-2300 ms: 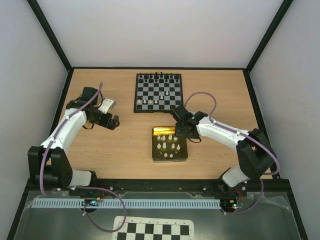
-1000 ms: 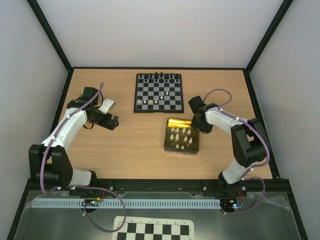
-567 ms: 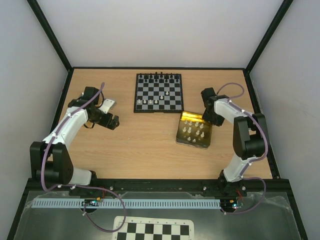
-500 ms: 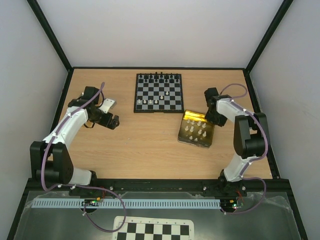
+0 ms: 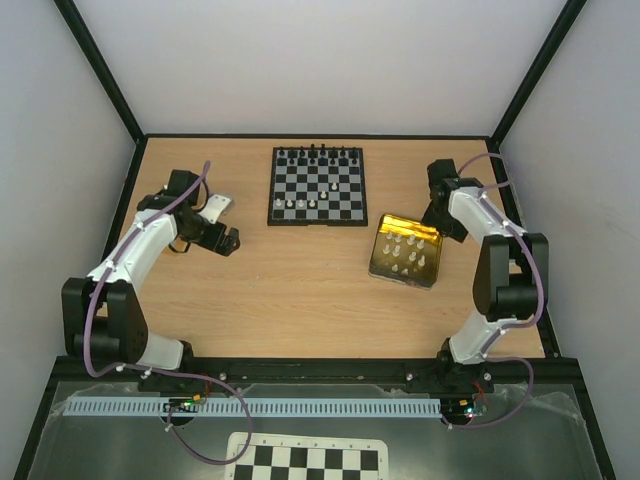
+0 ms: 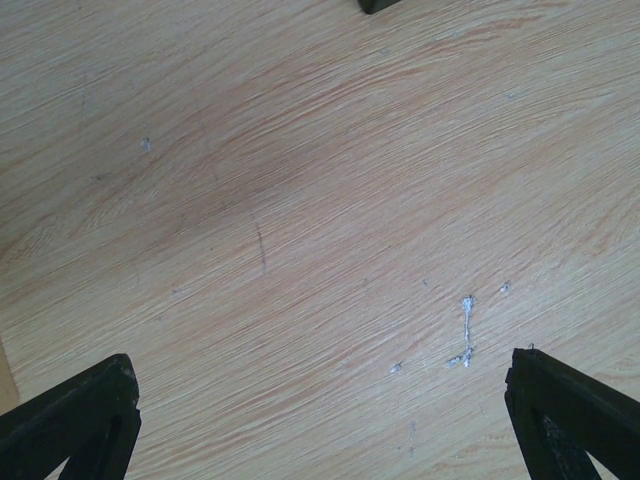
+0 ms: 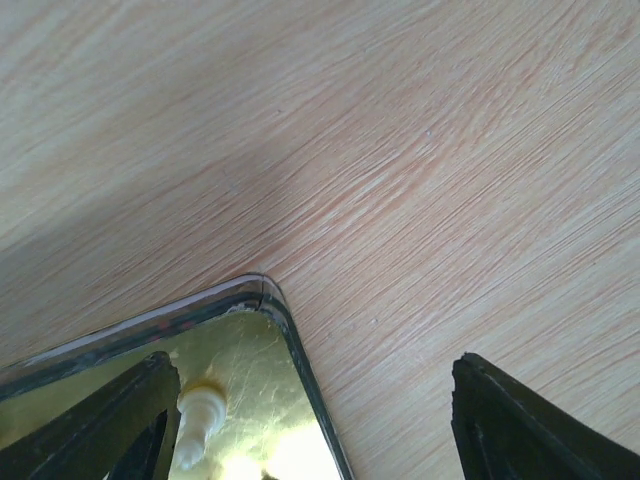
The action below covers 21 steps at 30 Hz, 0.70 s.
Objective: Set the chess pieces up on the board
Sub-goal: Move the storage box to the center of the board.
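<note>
The board (image 5: 315, 186) lies at the far middle of the table, with black chessmen along its far row and a few cream chess pieces (image 5: 309, 203) near its front. Several more cream pieces (image 5: 408, 252) stand in a gold tin tray (image 5: 385, 262) to the right of the board. My right gripper (image 5: 438, 224) is open at the tray's far right corner. In the right wrist view the gripper (image 7: 320, 440) straddles the tray corner (image 7: 262, 300), with one cream piece (image 7: 198, 425) beside its left finger. My left gripper (image 5: 228, 241) is open and empty over bare wood (image 6: 320, 250).
The board's corner (image 6: 380, 4) shows at the top edge of the left wrist view. Black frame rails and white walls close in the table on the left, right and far sides. A loose checker sheet (image 5: 305, 460) lies below the arm bases.
The gold tray with its cream pieces has slid from the table's middle to the right of the board, with my right gripper at its corner. The left arm has barely moved.
</note>
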Each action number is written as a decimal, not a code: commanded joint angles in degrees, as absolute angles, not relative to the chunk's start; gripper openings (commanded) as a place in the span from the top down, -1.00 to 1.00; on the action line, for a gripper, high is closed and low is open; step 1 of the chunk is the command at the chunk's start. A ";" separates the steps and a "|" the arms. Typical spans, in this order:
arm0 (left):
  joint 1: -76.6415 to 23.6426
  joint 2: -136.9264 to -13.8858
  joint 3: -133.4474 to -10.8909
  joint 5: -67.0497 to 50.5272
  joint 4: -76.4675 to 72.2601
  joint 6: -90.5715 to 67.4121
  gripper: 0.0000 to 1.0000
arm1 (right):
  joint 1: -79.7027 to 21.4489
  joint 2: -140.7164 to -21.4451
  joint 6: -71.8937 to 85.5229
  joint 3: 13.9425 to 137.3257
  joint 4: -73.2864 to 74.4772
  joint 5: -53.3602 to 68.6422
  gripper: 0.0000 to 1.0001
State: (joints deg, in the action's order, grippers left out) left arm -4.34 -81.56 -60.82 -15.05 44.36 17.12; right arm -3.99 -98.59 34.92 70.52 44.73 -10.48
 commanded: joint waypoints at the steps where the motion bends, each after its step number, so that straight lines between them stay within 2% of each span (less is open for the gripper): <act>1: -4.66 -82.55 -62.05 -16.72 44.74 17.43 -0.98 | -4.32 -93.67 34.17 72.07 48.71 -9.96 -0.45; 7: -4.90 -83.16 -61.97 -17.57 44.32 16.84 -0.98 | -11.92 -92.16 32.83 74.25 50.10 -7.24 -0.43; 14: -5.44 -83.12 -62.40 -17.10 44.29 16.09 -0.98 | -24.08 -99.82 34.37 82.79 51.42 -4.71 -0.29; 21: -5.45 -82.62 -62.21 -16.40 44.51 16.00 -0.98 | -31.01 -102.78 35.75 82.93 49.10 1.51 -0.19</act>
State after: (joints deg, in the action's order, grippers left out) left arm -5.23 -83.02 -60.86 -16.47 44.03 16.29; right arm -28.03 -102.08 34.61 82.83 48.62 -1.96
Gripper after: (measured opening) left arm 0.991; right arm 0.603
